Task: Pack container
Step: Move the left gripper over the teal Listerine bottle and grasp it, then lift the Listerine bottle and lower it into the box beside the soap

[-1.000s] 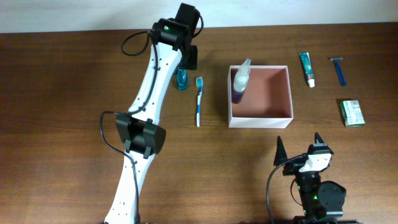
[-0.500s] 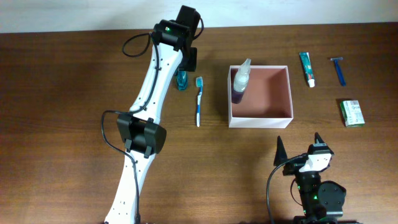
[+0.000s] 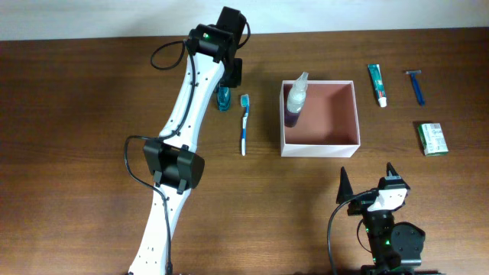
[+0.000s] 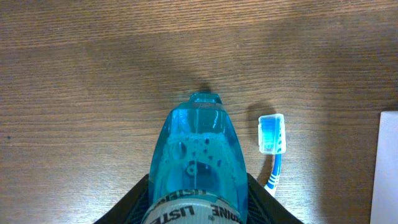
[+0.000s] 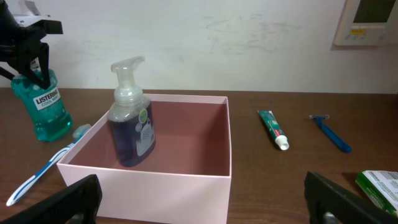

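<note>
Overhead, left wrist look down — right wrist level; 3 share toothbrush (image 3: 244, 126).

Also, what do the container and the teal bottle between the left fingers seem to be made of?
The container looks like thin paperboard with a matte finish: white walls with crisp folded corners and a dull reddish-pink inside. The teal bottle looks like clear glossy plastic: the liquid and its bubbles show through. Neither is certain from the look alone.

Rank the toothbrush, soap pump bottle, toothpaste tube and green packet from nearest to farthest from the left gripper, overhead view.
The left gripper grips the mouthwash bottle.
1. Toothbrush, just right of it.
2. Soap pump bottle, inside the container, left side.
3. Toothpaste tube, past the container's right wall.
4. Green packet, far right.
</note>
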Available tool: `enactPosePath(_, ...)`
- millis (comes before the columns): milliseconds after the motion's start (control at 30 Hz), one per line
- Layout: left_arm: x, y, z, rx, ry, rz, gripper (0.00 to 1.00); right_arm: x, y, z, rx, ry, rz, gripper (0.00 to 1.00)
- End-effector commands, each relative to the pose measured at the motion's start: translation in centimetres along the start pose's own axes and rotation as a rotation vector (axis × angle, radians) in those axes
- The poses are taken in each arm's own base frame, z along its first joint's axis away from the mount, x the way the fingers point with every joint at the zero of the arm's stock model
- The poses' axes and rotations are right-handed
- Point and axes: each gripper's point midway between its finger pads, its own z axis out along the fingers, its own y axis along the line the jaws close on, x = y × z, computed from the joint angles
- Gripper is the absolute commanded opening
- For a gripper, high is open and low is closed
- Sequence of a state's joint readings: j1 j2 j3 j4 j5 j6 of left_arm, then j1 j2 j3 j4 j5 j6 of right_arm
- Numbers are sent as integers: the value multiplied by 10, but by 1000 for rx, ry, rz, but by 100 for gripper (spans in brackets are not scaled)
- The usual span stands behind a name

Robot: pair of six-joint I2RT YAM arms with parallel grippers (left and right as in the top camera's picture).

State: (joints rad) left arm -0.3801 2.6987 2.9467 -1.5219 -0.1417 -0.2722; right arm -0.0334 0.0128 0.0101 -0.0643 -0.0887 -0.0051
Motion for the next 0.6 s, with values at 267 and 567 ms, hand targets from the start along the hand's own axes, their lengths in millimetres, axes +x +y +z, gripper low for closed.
enactPosePath(267, -35, 1, -98, 82, -238, -20, 21, 2, 3, 0, -14, 2, -6, 99)
enactPosePath(567, -46, -31, -264, 249, -594, 10, 21, 2, 3, 0, -14, 2, -6, 99)
